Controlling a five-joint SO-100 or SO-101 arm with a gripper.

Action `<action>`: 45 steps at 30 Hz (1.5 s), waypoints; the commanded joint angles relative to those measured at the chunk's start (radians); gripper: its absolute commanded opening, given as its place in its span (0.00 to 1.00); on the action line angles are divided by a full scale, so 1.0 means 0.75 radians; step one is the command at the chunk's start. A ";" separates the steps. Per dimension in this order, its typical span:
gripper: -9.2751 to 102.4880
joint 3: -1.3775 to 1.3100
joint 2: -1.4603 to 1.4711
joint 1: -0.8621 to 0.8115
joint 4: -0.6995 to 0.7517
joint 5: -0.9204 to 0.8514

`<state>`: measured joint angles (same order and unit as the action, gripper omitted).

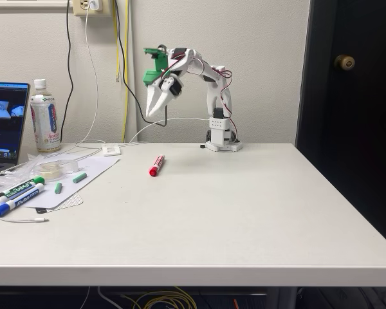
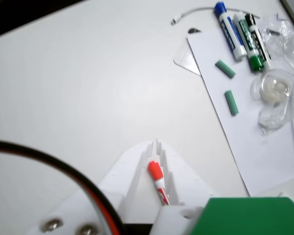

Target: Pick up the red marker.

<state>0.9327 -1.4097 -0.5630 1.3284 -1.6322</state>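
Note:
The red marker (image 1: 156, 165) lies flat on the white table, left of centre, with its red cap toward the front. My gripper (image 1: 150, 114) hangs well above and a little behind it, fingers pointing down, the tips together and nothing held. In the wrist view the fingers form a white wedge with the gripper (image 2: 156, 144) tip at its point. The red marker (image 2: 157, 179) shows far below through the slot behind the tips, cap pointing up the picture.
On a white sheet (image 1: 93, 174) at the left lie a green-capped marker (image 1: 18, 190), a blue-capped marker (image 1: 13, 203), two small green pieces (image 1: 80, 177) and a clear tape dispenser (image 1: 53, 168). A bottle (image 1: 45, 119) and a laptop (image 1: 5, 122) stand behind.

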 commanded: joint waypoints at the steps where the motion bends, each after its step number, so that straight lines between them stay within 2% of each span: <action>1: 0.08 -0.065 -0.012 -0.039 0.100 -0.082; 21: 0.08 -0.065 0.211 -0.166 0.479 -0.272; 36: 0.10 -0.065 0.356 -0.180 0.454 -0.374; 45: 0.13 -0.065 0.430 -0.207 0.350 -0.456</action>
<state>0.9265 -1.0784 -0.7087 1.6122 -1.9604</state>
